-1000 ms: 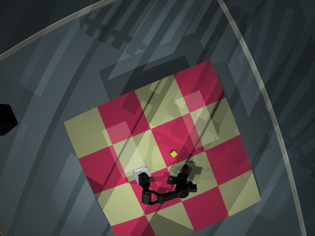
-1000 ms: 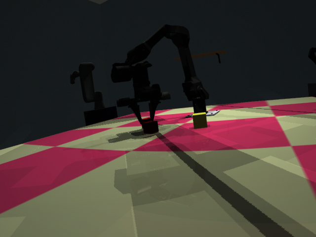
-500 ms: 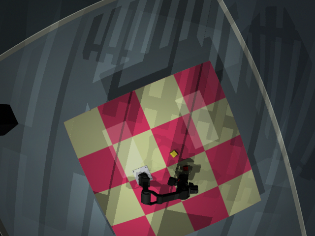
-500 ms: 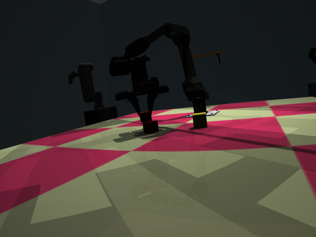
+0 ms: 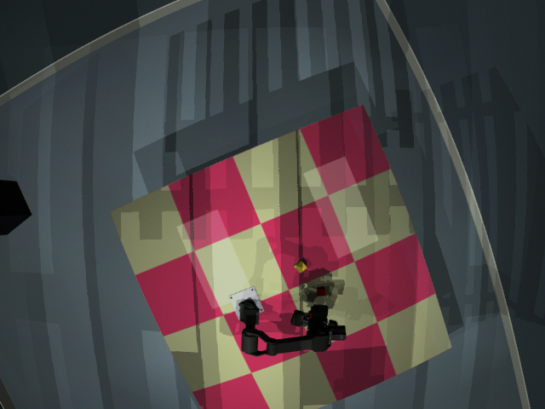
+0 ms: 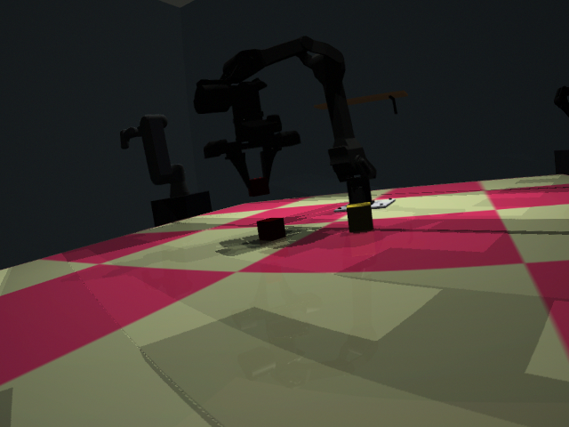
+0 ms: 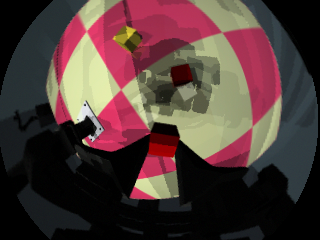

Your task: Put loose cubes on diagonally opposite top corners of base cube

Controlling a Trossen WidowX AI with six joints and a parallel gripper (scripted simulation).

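Observation:
My gripper (image 6: 259,187) (image 7: 163,139) is shut on a red cube and holds it raised above the table; the held cube (image 6: 258,186) (image 7: 163,147) sits between the fingertips and looks about level. In the top view the arm mostly hides it. A second red cube (image 5: 321,291) (image 6: 271,229) (image 7: 181,75) lies in shadow on a pale square, beyond the gripper in the wrist view. The yellow cube (image 5: 301,266) (image 6: 359,219) (image 7: 127,39), which looks like the base cube, stands on a pink square with nothing on top.
The arm's white mounting plate (image 5: 241,296) (image 6: 384,204) (image 7: 87,114) lies at the arm's foot, left of the cubes in the top view. The checkered table (image 5: 220,189) carries dark shadows. Another robot arm (image 6: 156,151) stands in the background, away from the cubes.

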